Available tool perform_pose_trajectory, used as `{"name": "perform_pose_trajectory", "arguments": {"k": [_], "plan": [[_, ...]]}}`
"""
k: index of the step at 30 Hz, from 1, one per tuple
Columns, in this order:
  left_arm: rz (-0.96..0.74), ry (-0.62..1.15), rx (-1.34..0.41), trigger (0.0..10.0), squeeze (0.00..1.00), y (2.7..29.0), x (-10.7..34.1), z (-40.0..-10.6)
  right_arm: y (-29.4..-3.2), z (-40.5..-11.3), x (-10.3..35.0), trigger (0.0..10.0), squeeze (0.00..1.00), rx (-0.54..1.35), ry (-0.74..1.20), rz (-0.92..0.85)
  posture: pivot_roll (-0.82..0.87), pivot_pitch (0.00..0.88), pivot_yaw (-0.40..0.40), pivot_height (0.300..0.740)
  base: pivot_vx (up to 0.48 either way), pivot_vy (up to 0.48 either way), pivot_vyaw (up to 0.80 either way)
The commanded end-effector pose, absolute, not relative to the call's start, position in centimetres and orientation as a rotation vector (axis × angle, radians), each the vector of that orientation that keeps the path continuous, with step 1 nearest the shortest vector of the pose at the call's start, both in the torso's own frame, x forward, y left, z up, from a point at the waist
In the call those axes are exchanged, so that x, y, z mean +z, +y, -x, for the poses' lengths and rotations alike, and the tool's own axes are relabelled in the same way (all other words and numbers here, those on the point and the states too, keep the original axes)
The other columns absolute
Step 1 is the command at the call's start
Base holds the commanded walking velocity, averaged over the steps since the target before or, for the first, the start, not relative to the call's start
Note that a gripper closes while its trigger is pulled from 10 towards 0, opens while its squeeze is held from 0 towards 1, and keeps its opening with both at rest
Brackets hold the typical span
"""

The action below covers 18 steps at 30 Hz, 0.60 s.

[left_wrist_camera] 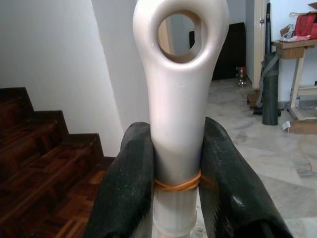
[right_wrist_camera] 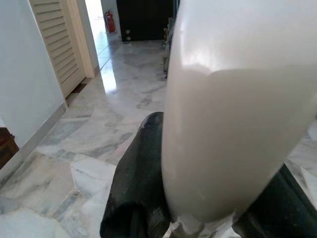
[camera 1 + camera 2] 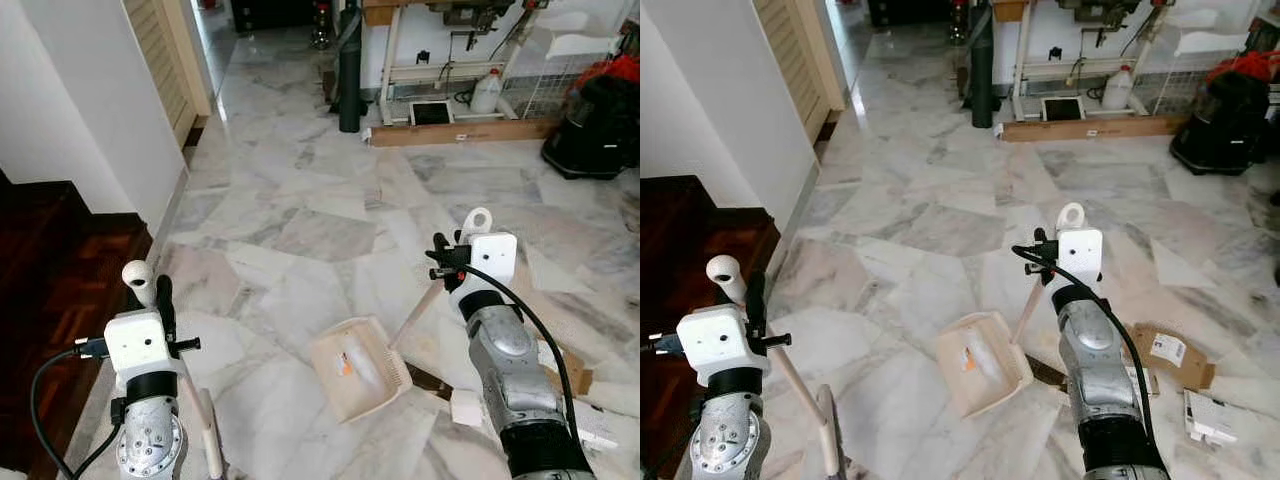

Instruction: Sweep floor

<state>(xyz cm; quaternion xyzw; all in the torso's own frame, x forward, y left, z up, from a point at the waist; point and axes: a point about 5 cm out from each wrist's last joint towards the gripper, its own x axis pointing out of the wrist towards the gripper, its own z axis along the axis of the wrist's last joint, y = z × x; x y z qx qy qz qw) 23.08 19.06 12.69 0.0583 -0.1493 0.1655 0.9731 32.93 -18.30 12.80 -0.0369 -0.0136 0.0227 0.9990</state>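
A lived-in home: polished marble floor (image 3: 300, 210), a dark wooden staircase (image 3: 50, 260) at nine o'clock, a louvred door (image 3: 160, 50) at eleven, and at one o'clock a cluttered white table (image 3: 440, 60) with a plastic jug (image 3: 486, 92) beneath.

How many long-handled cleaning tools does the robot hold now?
2: a broom handle clamped in the left gripper; the dustpan handle in the right gripper, pan on the floor.

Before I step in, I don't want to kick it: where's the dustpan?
The dustpan sits on the marble floor just ahead, between both arms and nearer the right gripper, which holds its handle.
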Motion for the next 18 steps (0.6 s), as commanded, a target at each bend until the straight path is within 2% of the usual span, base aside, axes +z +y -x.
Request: {"name": "perform_pose_trajectory", "arguments": {"k": [1, 7, 14, 18], "plan": [[-0.141, -0.361, 0.340, 10.0, 0.00, 19.0, 13.6, -23.3, -17.9, -33.2, 14.3, 10.0, 0.00, 0.057, -0.094, 0.072, -0.37, 0.000, 0.045, 0.740, 0.000, 0.000, 0.00], [-0.135, -0.377, 0.355, 10.0, 0.00, 18.7, 13.6, -23.7, -17.5, -33.5, 14.5, 10.0, 0.00, 0.080, -0.070, 0.075, -0.35, 0.000, 0.019, 0.740, 0.000, 0.000, 0.00], [-0.159, -0.390, 0.388, 10.0, 0.00, 19.1, 13.7, -23.2, -15.6, -34.0, 14.6, 10.0, 0.00, 0.170, -0.071, 0.090, -0.29, 0.000, -0.017, 0.740, 0.000, 0.000, 0.00], [-0.156, -0.388, 0.392, 10.0, 0.00, 19.1, 13.7, -23.0, -15.4, -34.1, 14.6, 10.0, 0.00, 0.176, -0.072, 0.089, -0.28, 0.000, -0.013, 0.740, 0.000, 0.000, 0.00]]}}
